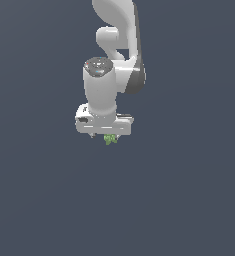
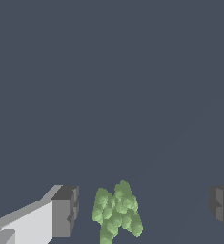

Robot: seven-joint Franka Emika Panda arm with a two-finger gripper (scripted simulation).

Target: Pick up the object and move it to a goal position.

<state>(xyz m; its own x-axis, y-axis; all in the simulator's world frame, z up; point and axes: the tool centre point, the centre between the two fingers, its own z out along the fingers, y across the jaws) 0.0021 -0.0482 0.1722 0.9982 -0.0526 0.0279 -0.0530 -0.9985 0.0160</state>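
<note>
Surface: plain dark grey-blue ground point(image 1: 189, 200), flat, unmarked, no edge or wall in either view.
Nearest, wrist view: two dark finger pads point(image 2: 66, 212), spread wide, gap on both sides of the green lump.
Gripper: white gripper point(image 2: 144, 209), pointing down; jaws wide open, holding nothing.
Object: tiny knobbly light-green object point(image 2: 116, 212), lying between the pads, nearer one pad than the other, touching neither.
Exterior view: object point(image 1: 110, 139) peeking out just under the gripper point(image 1: 105, 134), close beneath the fingers.
Arm: white arm point(image 1: 119, 45) rising straight above, well clear of the ground.
Risk, off-centre: likely push sideways by the nearer pad on closing, lump rolling or twisting out.
Risk, shape: bumpy, small; probable poor contact, slip on lifting.
Risk, height: cannot tell whether the fingertips reach low enough; too high a close would likely pinch only the top.
Room: open ground all round, no obstacle seen, free travel any way.
Far: same bare ground to frame edge; no goal marker visible.
</note>
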